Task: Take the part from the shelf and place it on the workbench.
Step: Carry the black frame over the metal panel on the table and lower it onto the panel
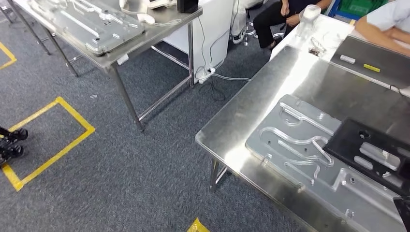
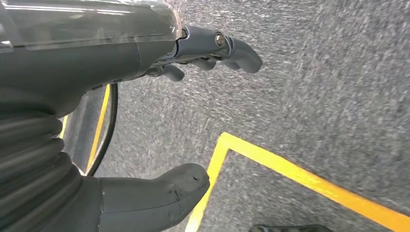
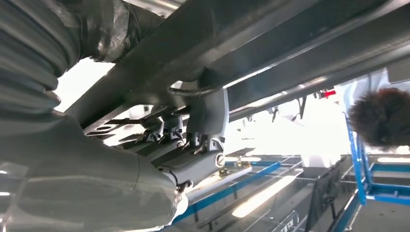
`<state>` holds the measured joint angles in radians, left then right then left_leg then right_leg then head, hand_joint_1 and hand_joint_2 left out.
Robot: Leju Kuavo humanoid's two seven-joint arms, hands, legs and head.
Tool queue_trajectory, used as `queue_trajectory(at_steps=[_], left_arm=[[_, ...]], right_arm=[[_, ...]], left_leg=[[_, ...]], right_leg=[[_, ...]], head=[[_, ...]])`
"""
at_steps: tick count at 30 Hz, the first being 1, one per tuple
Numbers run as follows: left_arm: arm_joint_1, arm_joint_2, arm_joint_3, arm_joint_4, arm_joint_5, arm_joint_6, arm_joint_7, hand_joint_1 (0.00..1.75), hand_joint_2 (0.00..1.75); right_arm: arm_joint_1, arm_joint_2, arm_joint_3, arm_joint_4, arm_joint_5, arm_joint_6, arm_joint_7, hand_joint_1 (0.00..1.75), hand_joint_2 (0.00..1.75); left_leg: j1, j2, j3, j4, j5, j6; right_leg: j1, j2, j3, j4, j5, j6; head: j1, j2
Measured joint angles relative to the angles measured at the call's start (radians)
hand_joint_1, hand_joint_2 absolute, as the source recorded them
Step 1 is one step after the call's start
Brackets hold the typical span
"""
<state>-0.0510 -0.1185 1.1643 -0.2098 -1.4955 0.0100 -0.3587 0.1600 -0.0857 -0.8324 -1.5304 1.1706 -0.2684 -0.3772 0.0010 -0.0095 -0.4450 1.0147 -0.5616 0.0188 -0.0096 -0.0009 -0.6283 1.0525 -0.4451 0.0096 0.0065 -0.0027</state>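
The left hand (image 2: 193, 116) hangs over grey carpet beside yellow floor tape (image 2: 309, 179), thumb and fingers apart, holding nothing. The right hand (image 3: 193, 150) grips the black part (image 1: 372, 152) from beneath, its fingers curled on the edge. The part lies tilted over a machined aluminium plate (image 1: 295, 145) on the steel table (image 1: 241, 121). A second table (image 1: 145, 34) stands well apart, and seated people (image 1: 280, 14) are beyond.

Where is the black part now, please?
In the head view the black part is at the right edge of the picture, over the milled metal fixture plate on the steel workbench. The right hand grips it from beneath.
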Motion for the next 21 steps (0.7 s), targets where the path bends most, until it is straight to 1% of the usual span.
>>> queue_trajectory(at_steps=[1,2,3,4,5,6,7,8,9,10,11,12,13,14,16,17,18,19,20,21], left_arm=[[-0.002,0.000,0.000,0.000,0.000,0.002,0.000,0.00,1.75],[-0.005,0.000,0.000,0.000,0.000,0.003,-0.001,0.00,1.75],[-0.007,-0.001,0.000,0.000,0.000,0.004,-0.002,0.00,1.31],[-0.009,-0.002,0.000,0.000,-0.001,0.004,-0.003,0.00,1.31],[-0.009,-0.003,0.000,0.000,-0.001,0.004,-0.004,0.00,1.31],[-0.008,-0.003,0.000,0.000,-0.001,0.004,-0.004,0.00,1.31],[-0.006,-0.003,0.000,0.000,-0.001,0.004,-0.004,0.00,1.75],[-0.004,-0.003,0.000,0.000,-0.003,0.004,-0.005,0.00,1.31],[-0.003,-0.003,0.000,0.000,-0.005,0.004,-0.005,0.00,0.87],[-0.002,-0.003,0.000,0.000,-0.007,0.004,-0.005,0.00,0.44],[-0.003,-0.003,0.000,0.001,-0.010,0.005,-0.005,0.00,0.00],[-0.004,-0.003,0.000,0.001,-0.012,0.005,-0.005,0.00,0.00],[-0.004,-0.003,-0.001,0.001,-0.011,0.005,-0.007,0.00,0.00],[-0.004,-0.003,-0.001,0.001,-0.010,0.005,-0.009,0.00,0.00],[-0.001,-0.004,0.000,0.001,-0.007,0.005,-0.013,0.00,0.00],[0.000,-0.005,0.000,0.001,-0.006,0.004,-0.014,0.00,0.00],[-0.001,-0.006,0.000,0.001,-0.005,0.004,-0.015,0.00,0.00],[-0.002,-0.007,0.000,0.001,-0.004,0.004,-0.016,0.00,0.00],[-0.003,-0.007,0.000,0.001,-0.003,0.003,-0.016,0.00,0.00],[-0.003,-0.007,0.000,0.001,-0.003,0.003,-0.015,0.00,0.00]], right_arm=[[-0.001,0.000,0.000,0.000,0.000,0.000,0.001,1.75,1.75],[-0.002,0.000,0.000,0.000,0.000,0.000,0.002,1.75,1.75],[-0.002,0.000,0.000,0.000,0.000,0.000,0.002,1.31,1.31],[-0.002,0.000,0.001,0.000,0.000,0.000,0.002,0.87,0.87],[-0.002,0.000,0.001,0.000,0.000,0.000,0.002,0.44,0.44],[-0.002,0.000,0.001,0.001,0.000,0.000,0.002,0.00,0.00],[-0.002,0.001,0.001,0.002,0.000,0.000,0.002,0.00,0.00],[-0.002,0.001,0.001,0.004,0.000,0.000,0.002,0.00,0.00],[-0.002,0.002,0.001,0.005,0.000,0.000,0.002,0.00,0.00],[-0.001,0.002,0.001,0.006,0.000,0.000,0.002,0.00,0.00],[-0.002,0.003,0.001,0.007,0.000,0.000,0.002,0.00,0.00],[-0.002,0.005,0.001,0.007,0.000,0.000,0.002,0.00,0.00],[-0.001,0.006,0.001,0.008,0.000,0.001,0.001,0.00,0.00],[-0.001,0.008,0.000,0.008,0.000,0.002,0.000,0.00,0.00],[0.002,0.009,-0.003,0.007,0.000,0.006,-0.005,0.00,0.00],[0.002,0.010,-0.005,0.006,0.000,0.008,-0.008,0.00,0.00],[0.002,0.011,-0.009,0.005,0.001,0.010,-0.012,0.00,0.00],[0.001,0.011,-0.013,0.005,0.003,0.013,-0.017,0.00,0.00],[0.000,0.013,-0.017,0.005,0.006,0.016,-0.023,0.00,0.00],[0.000,0.016,-0.021,0.006,0.011,0.018,-0.028,0.00,0.00]], left_leg=[[0.001,0.001,-0.001,0.014,0.001,-0.005],[0.001,0.002,-0.013,0.040,0.000,-0.009],[0.002,0.003,-0.038,0.083,-0.011,-0.013],[0.004,0.003,-0.073,0.141,-0.033,-0.017],[0.004,0.004,-0.114,0.200,-0.062,-0.020],[0.004,0.004,-0.153,0.249,-0.087,-0.022],[0.004,0.004,-0.180,0.272,-0.095,-0.023],[0.004,0.004,-0.193,0.264,-0.080,-0.023],[0.004,0.004,-0.190,0.224,-0.040,-0.021],[0.004,0.004,-0.177,0.162,0.016,-0.017],[0.002,0.005,-0.165,0.104,0.055,-0.013],[-0.001,0.006,-0.154,0.058,0.078,-0.008],[-0.003,0.006,-0.149,0.033,0.089,-0.002],[-0.006,0.005,-0.148,0.028,0.084,0.003],[-0.002,0.005,-0.141,0.017,0.096,0.014],[0.001,0.005,-0.136,0.011,0.098,0.019],[0.003,0.006,-0.131,0.004,0.100,0.024],[0.005,0.006,-0.127,0.000,0.101,0.027],[0.005,0.007,-0.125,-0.001,0.100,0.029],[0.004,0.007,-0.124,-0.001,0.098,0.031]], right_leg=[[-0.002,0.001,0.008,-0.006,-0.002,-0.006],[-0.003,0.001,0.018,-0.011,-0.005,-0.013],[-0.005,0.000,0.026,-0.016,-0.008,-0.019],[-0.005,-0.001,0.033,-0.019,-0.012,-0.024],[-0.005,-0.001,0.038,-0.020,-0.017,-0.028],[-0.004,-0.001,0.043,-0.021,-0.023,-0.030],[-0.004,0.000,0.050,-0.021,-0.029,-0.030],[-0.004,0.001,0.058,-0.021,-0.036,-0.030],[-0.004,0.002,0.068,-0.021,-0.043,-0.029],[-0.004,0.002,0.078,-0.021,-0.050,-0.027],[-0.003,0.002,0.086,-0.020,-0.056,-0.023],[-0.002,0.002,0.089,-0.018,-0.062,-0.019],[-0.001,0.002,0.089,-0.017,-0.066,-0.014],[0.000,0.002,0.090,-0.017,-0.068,-0.008],[0.000,0.003,0.093,-0.019,-0.075,0.003],[0.000,0.003,0.092,-0.010,-0.084,0.008],[-0.001,0.003,0.082,0.017,-0.103,0.013],[-0.004,0.003,0.060,0.065,-0.129,0.018],[-0.005,0.003,0.026,0.128,-0.159,0.022],[-0.007,0.002,-0.010,0.191,-0.182,0.026]], head=[[0.001,0.000],[0.000,0.000],[0.000,0.000],[0.000,0.000],[-0.001,0.000],[-0.001,0.000],[-0.001,0.000],[-0.001,0.000],[-0.001,0.000],[-0.001,0.000],[-0.001,0.000],[-0.001,0.000],[-0.001,0.000],[-0.001,0.000],[-0.001,0.000],[-0.001,0.000],[-0.001,0.000],[-0.001,0.000],[-0.001,0.000],[-0.001,0.000]])
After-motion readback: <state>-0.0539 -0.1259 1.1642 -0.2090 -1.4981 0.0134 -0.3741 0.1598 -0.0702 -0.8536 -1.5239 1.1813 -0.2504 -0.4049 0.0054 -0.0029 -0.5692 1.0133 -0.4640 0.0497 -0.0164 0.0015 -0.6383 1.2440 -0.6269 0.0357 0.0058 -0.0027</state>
